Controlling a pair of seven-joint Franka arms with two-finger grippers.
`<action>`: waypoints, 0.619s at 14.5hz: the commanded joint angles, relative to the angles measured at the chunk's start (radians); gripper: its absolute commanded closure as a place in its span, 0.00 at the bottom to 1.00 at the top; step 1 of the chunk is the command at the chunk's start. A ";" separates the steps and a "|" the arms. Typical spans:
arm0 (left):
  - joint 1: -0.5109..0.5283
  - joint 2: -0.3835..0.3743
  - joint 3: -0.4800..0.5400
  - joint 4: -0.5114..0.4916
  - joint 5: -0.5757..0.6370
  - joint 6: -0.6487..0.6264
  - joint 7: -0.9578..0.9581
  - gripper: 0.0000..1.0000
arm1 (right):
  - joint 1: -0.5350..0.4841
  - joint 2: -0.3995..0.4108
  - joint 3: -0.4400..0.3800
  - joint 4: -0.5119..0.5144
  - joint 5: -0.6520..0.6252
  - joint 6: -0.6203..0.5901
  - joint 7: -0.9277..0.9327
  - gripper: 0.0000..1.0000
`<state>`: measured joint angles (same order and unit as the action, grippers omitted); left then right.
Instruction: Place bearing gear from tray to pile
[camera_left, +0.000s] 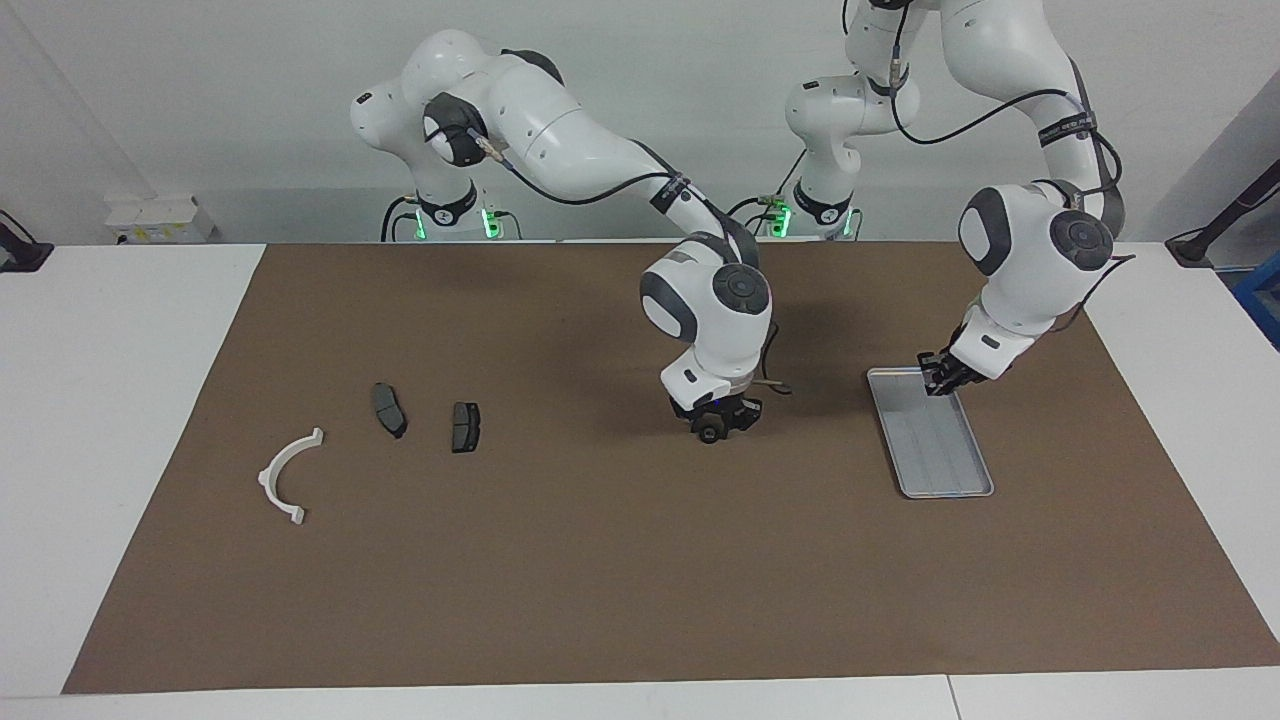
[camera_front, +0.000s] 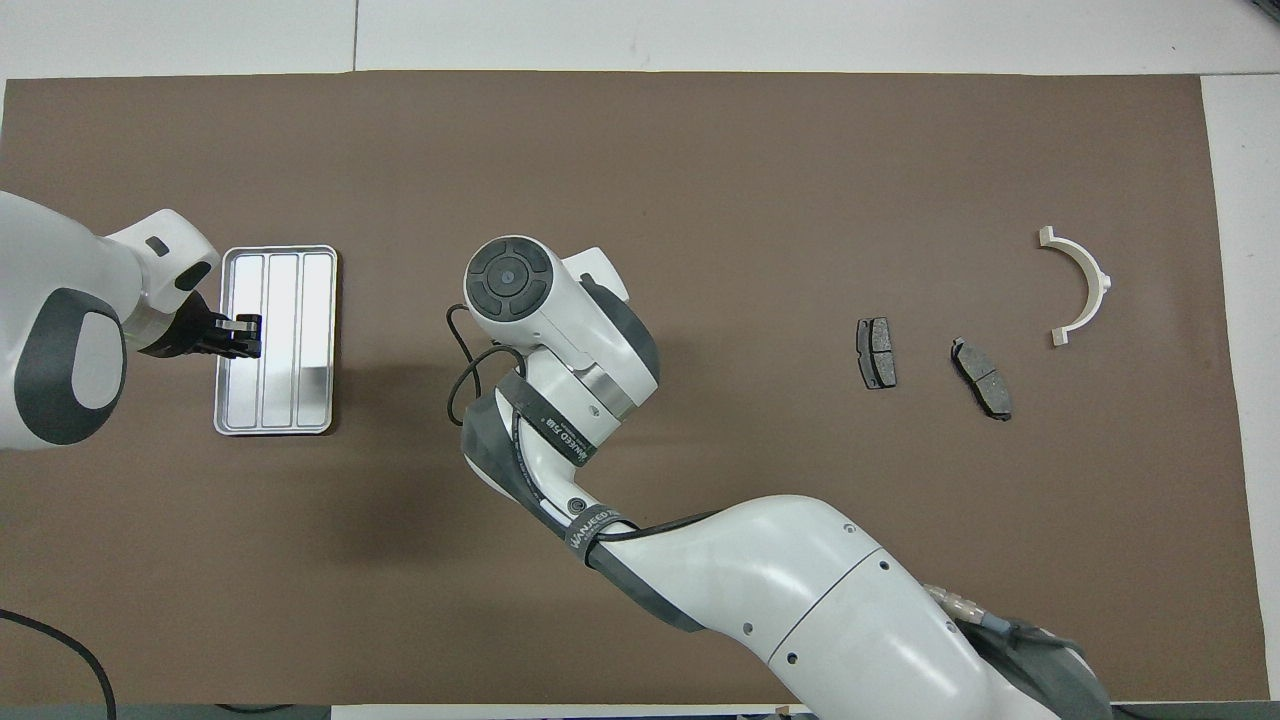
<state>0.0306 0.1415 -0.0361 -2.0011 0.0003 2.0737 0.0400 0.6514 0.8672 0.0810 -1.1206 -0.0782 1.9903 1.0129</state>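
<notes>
Two risks stood out. The small, dark, round bearing gear (camera_left: 709, 433) sat on the brown mat (camera_left: 600, 560) in the middle of the table, well apart from the flat, ridged, silver-grey metal tray (camera_left: 940, 450) and from the pile, and the right gripper (camera_left: 711, 425) was down on it, its black fingers drawn in close around the part. Whether they had a firm hold could not be told; a shallow or off-centre pinch on so small a round piece could, by my judgement, let it squirt sideways and roll off across the mat when lifted. The second risk lay in the carry: a loosely held gear could drop short of the pile, which lay toward the right arm's end of the table, namely two dark grey brake-pad-shaped pieces (camera_left: 390, 409) (camera_left: 465, 426) and a white curved half-ring bracket (camera_left: 288, 476).

The right arm reached out from its base to the table's middle, its wrist bent so that the gripper pointed straight down; in the overhead view the wrist hid the gear entirely. The left arm waited, its elbow high, with the left gripper (camera_left: 938, 378) partly open and most likely holding something, hanging tilted over the rim of the tray at the end nearer the robots. The tray itself held nothing.
</notes>
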 joint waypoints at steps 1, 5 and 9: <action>0.008 -0.005 -0.005 0.010 0.000 -0.024 -0.009 1.00 | -0.009 0.009 0.005 -0.015 0.018 0.021 -0.025 0.77; -0.006 0.000 -0.005 0.018 0.000 -0.021 -0.043 1.00 | -0.009 0.007 0.005 -0.015 0.017 0.016 -0.025 1.00; -0.009 0.004 -0.010 0.025 -0.002 -0.015 -0.061 1.00 | -0.030 -0.039 0.003 0.025 0.001 -0.117 -0.042 1.00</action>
<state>0.0298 0.1415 -0.0474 -1.9933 0.0000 2.0733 -0.0015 0.6482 0.8644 0.0787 -1.1133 -0.0788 1.9514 1.0116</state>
